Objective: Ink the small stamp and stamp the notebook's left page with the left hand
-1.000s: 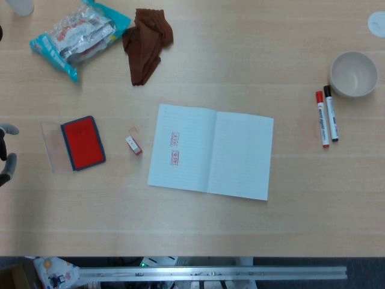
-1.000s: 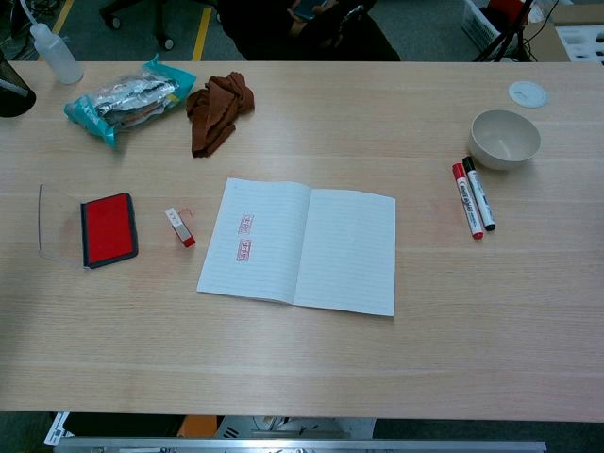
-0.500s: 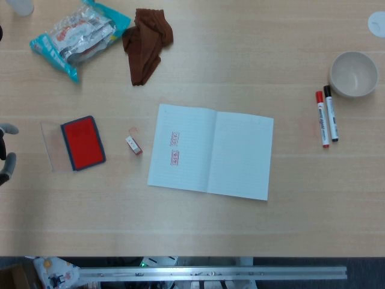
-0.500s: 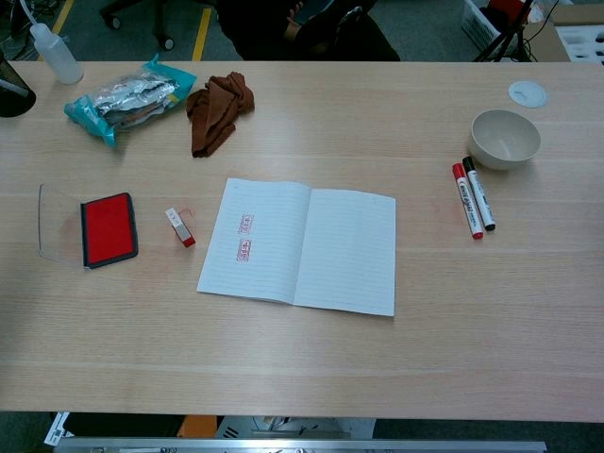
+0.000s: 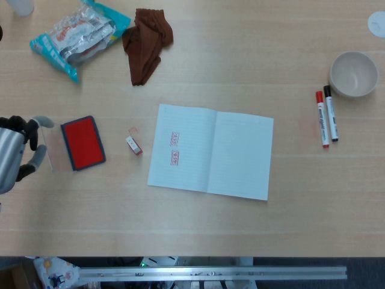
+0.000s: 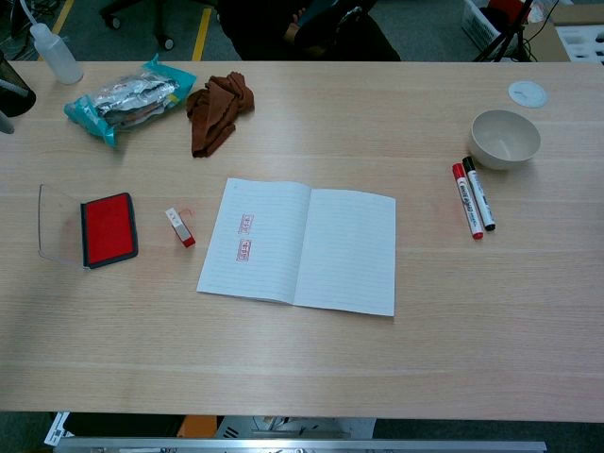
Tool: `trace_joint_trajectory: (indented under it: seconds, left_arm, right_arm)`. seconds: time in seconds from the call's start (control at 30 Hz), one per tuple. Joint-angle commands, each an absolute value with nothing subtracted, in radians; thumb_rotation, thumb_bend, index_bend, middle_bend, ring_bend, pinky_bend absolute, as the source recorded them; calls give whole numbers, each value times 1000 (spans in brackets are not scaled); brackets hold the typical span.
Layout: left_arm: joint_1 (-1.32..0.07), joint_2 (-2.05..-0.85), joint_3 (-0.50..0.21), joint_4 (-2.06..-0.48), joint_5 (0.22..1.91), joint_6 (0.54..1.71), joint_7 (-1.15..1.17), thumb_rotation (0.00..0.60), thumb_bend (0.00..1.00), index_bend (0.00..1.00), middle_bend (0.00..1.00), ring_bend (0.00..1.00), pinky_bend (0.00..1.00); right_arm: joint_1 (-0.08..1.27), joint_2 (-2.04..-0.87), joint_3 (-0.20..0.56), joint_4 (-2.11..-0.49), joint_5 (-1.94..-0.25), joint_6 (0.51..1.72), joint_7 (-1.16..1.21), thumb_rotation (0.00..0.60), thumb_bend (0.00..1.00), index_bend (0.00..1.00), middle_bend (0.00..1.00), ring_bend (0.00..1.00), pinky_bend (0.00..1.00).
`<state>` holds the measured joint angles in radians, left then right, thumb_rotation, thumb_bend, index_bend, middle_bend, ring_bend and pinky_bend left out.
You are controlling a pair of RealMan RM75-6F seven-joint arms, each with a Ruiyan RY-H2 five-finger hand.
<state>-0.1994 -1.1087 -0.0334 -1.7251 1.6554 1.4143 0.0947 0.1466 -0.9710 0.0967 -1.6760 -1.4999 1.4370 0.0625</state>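
The small stamp [image 5: 134,145] [image 6: 179,227], white with a red end, lies on its side between the ink pad and the notebook. The open red ink pad [image 5: 83,142] [image 6: 109,229] has its clear lid [image 5: 50,148] folded out to the left. The notebook [image 5: 239,156] [image 6: 344,250] lies open, and its left page [image 5: 189,168] bears two red stamp marks [image 5: 175,149]. My left hand [image 5: 15,153] hovers at the left edge in the head view, beside the lid, fingers apart and holding nothing. The right hand is out of sight.
A snack bag [image 5: 78,33] and a brown cloth [image 5: 146,43] lie at the back left, with a squeeze bottle [image 6: 54,54] in the corner. A bowl [image 5: 354,73], a red marker [image 5: 322,118], a black marker [image 5: 331,112] and a white disc [image 6: 528,92] sit at the right.
My left hand has come in from the left edge toward the ink pad's lid, and more of it shows. Nothing on the table has moved.
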Motion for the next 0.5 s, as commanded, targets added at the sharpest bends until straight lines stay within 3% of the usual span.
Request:
trace_joint_trajectory:
  seconds: [0.03, 0.1, 0.23, 0.5]
  left_arm:
    - [-239, -1102, -31, -1717, 1687, 1375, 71, 600, 328, 379, 536, 504, 554]
    - [-266, -1104, -34, -1709, 1704, 1351, 62, 600, 327, 378, 584, 541, 600]
    - [-320, -1120, -37, -1686, 1729, 1299, 31, 600, 328, 374, 727, 701, 805]
    - [-420, -1157, -27, -1638, 1769, 1183, 42, 600, 328, 372, 925, 920, 985]
  right_arm:
    - [146, -969, 97, -1677, -1499, 1438, 61, 600, 223, 341, 473, 460, 538]
    - [144, -968, 98, -1679, -1496, 1440, 61, 600, 223, 341, 473, 460, 538]
    - [143, -966, 96, -1681, -1489, 1434, 54, 600, 223, 341, 473, 460, 538]
    - [144, -968, 94, -1681, -1484, 1425, 47, 600, 223, 341, 473, 470, 538]
